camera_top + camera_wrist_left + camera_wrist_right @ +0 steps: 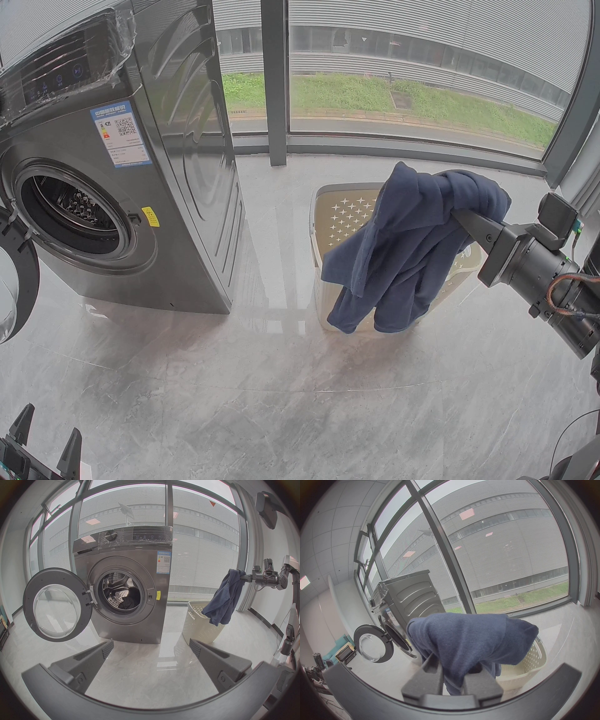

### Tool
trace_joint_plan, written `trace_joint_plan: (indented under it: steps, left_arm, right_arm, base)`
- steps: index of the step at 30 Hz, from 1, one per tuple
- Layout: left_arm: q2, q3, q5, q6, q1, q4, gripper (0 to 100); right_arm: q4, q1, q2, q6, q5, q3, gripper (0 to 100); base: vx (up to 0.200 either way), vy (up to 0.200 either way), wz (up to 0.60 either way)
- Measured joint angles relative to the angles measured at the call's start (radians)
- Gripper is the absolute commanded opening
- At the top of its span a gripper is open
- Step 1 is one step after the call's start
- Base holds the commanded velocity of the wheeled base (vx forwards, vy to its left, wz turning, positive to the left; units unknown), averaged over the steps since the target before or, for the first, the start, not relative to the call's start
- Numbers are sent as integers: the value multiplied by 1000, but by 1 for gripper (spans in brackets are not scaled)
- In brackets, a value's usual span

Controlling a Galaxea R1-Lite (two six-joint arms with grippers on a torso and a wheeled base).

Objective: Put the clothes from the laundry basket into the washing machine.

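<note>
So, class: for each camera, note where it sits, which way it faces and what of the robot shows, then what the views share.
Head view: on the head, facing forward and down at washing machine and laundry basket; left gripper low, right gripper holding the navy garment.
Left wrist view: on the left arm, facing the machine's open door; own open gripper in front.
Right wrist view: on the right arm, facing the machine over its own shut gripper and garment.
Shared: all show machine, basket, garment.
</note>
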Motion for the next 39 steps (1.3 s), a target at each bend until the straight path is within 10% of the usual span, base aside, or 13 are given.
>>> trace_joint_plan:
  steps: [14,39]
  left_arm:
    - [0,0,0,-1,1,0,100]
    - [0,0,1,-13,0,0,100]
  right_arm:
    - [-4,11,-5,5,7,3,0]
    - [-5,17,-5,7,7,7,0]
  base:
    - [-114,0,0]
    - [0,200,0]
